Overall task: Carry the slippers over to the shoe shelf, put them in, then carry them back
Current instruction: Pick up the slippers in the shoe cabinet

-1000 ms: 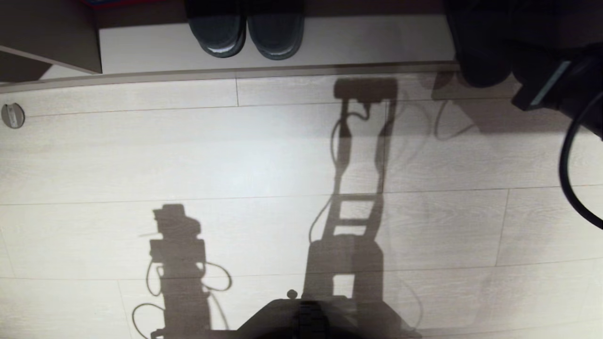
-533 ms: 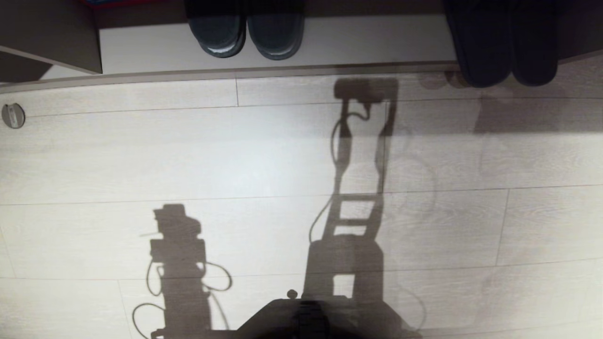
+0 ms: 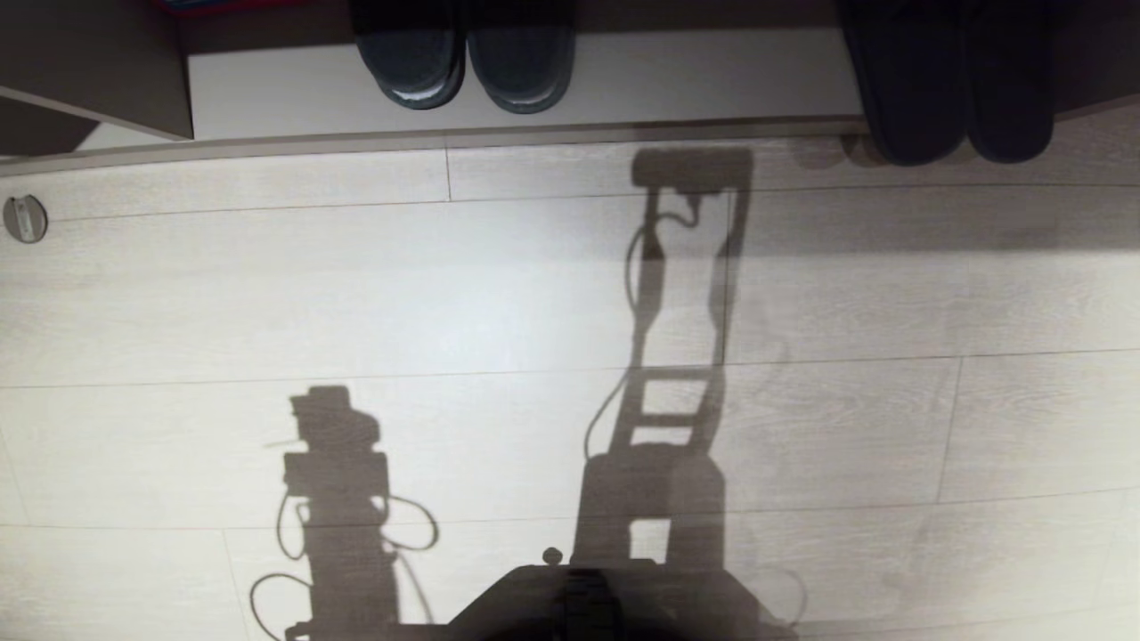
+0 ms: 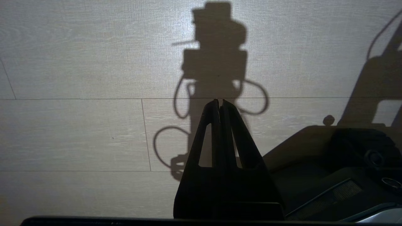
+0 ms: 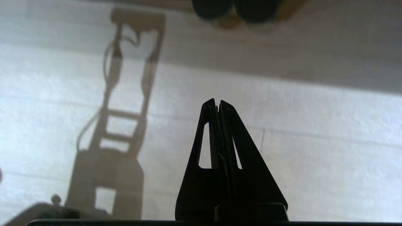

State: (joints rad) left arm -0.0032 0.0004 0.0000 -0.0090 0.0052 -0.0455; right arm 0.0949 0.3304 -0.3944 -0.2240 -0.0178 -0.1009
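The slippers (image 3: 953,89), a dark matte pair, lie side by side at the right end of the shoe shelf (image 3: 695,80), their toes hanging over its front edge toward me. Their toes also show at the far edge of the right wrist view as the slippers (image 5: 235,8). My right gripper (image 5: 217,102) is shut and holds nothing; it hangs over bare floor well back from the pair. Over the floor beside my base, my left gripper (image 4: 220,102) is also shut and holds nothing. Neither arm shows in the head view.
A shinier pair of sandals (image 3: 463,62) sits further left on the shelf's floor board. An upright panel (image 3: 98,71) stands at the shelf's left. A small round metal disc (image 3: 24,218) is set in the pale plank floor. My base (image 3: 579,605) is at the near edge.
My right arm, which was at the slippers in the upper right of the head view, has pulled back out of that view. The slippers stay on the shelf.
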